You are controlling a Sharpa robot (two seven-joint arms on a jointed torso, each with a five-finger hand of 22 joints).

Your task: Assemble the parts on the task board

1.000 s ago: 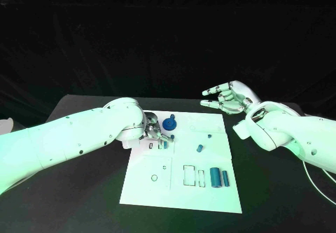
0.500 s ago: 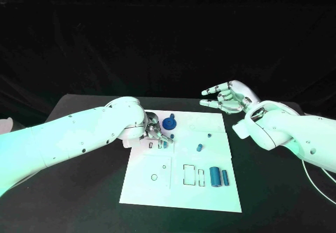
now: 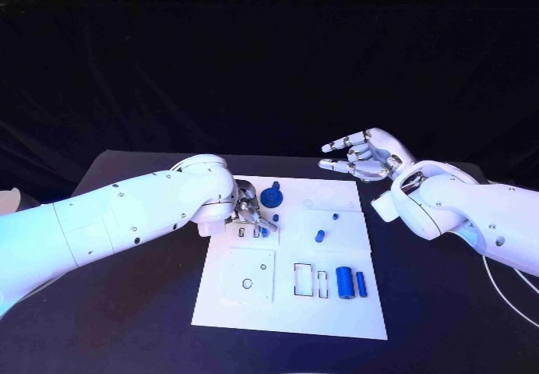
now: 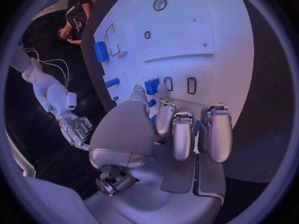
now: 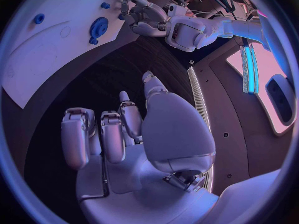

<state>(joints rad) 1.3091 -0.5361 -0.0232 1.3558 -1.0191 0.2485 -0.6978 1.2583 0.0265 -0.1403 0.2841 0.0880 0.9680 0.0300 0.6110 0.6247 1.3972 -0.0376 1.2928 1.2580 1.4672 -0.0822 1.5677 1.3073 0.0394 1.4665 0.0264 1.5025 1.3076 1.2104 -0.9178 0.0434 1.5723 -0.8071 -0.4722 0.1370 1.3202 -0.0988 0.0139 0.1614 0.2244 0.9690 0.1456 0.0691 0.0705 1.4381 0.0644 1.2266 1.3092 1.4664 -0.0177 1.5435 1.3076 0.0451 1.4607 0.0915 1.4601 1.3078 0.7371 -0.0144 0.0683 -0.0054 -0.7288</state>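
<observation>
Head view: the white task board (image 3: 297,296) lies in the middle of the black table (image 3: 124,312). The left hand (image 3: 249,212) sits low over the board's ten o'clock corner, fingers curled down above small blue parts; whether it grips one, I cannot tell. A blue gear (image 3: 273,200) stands just at its two o'clock side. A short blue peg (image 3: 322,235) lies near the board's centre, and two blue cylinders (image 3: 351,284) lie side by side towards five o'clock. The right hand (image 3: 361,156) hangs above the table beyond the board's one o'clock corner, fingers apart, holding nothing

Left wrist view: the left hand (image 4: 163,134) has its fingertips (image 4: 165,109) above the board (image 4: 206,30) beside a blue block (image 4: 152,86); a grasp is not clear

Right wrist view: the right hand (image 5: 134,134) is loosely spread and empty, well apart from the board (image 5: 50,59) and gear (image 5: 97,27)
</observation>
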